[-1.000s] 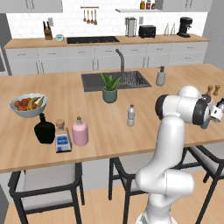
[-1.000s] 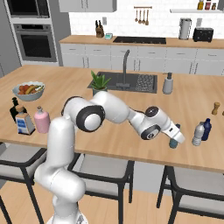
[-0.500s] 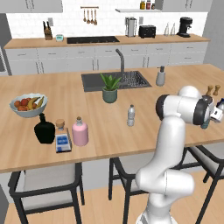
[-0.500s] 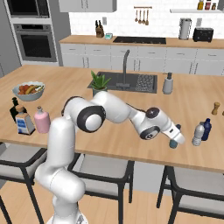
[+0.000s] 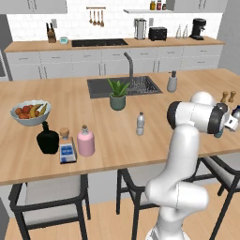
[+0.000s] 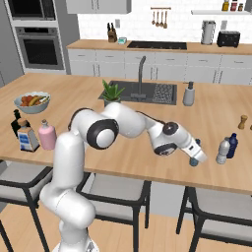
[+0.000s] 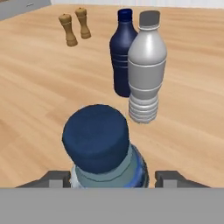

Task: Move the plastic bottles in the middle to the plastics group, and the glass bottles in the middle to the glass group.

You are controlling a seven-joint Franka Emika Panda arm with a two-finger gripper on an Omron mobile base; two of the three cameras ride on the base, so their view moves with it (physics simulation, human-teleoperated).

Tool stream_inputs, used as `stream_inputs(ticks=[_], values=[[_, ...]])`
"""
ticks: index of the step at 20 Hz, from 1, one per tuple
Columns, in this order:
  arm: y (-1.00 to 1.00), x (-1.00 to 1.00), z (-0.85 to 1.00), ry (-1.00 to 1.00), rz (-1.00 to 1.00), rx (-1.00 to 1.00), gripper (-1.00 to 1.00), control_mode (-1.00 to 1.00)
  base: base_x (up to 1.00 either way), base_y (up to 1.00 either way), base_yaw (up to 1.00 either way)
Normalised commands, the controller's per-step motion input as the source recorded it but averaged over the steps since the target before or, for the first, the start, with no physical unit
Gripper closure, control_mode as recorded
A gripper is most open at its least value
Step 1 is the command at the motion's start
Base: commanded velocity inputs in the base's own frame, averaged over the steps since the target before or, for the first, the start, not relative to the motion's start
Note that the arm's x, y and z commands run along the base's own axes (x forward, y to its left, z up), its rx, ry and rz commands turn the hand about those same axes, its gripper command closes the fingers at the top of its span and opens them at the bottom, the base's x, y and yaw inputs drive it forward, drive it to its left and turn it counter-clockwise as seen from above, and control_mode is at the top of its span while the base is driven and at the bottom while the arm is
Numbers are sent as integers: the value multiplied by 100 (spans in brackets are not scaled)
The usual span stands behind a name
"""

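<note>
Two brown shakers [image 7: 74,26], two glass-group bottles [image 5: 48,139], one pink bottle [image 5: 86,141], four water bottles [image 7: 147,65].

You see a matt, pale wood counter [image 7: 39,87] with fine grain. The teal-blue bottle [image 7: 105,153] by the gripper [image 7: 113,178] looks like translucent plastic under a matt dark blue cap. Beyond the gripper, the grey ribbed bottle [image 7: 146,65] looks satiny, the navy bottle [image 7: 121,52] faintly glossy, and the two shakers [image 7: 74,27] turned brown wood.

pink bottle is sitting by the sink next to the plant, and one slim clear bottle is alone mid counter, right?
Not by the sink. The left base view shows the pink bottle at the counter's near left, beside the black flask and square bottle. The slim clear bottle does stand alone mid counter.
</note>
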Motion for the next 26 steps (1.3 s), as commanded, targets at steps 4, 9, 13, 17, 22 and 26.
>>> stream_inputs(ticks=[4, 9, 13, 17, 22, 26], values=[[7, -1, 0, -12, 0, -2, -100, -100, 0, 0, 0], [4, -12, 0, -10, 0, -4, -100, -100, 0, 0, 0], [21, -23, 0, 0, 0, 0, -100, -100, 0, 0, 0], [30, -16, 5, 0, 0, 0, -100, -100, 0, 0, 0], [35, -6, 46, 0, 0, 0, -100, -100, 0, 0, 0], [31, -2, 82, 2, 0, 0, -100, -100, 0, 0, 0]])
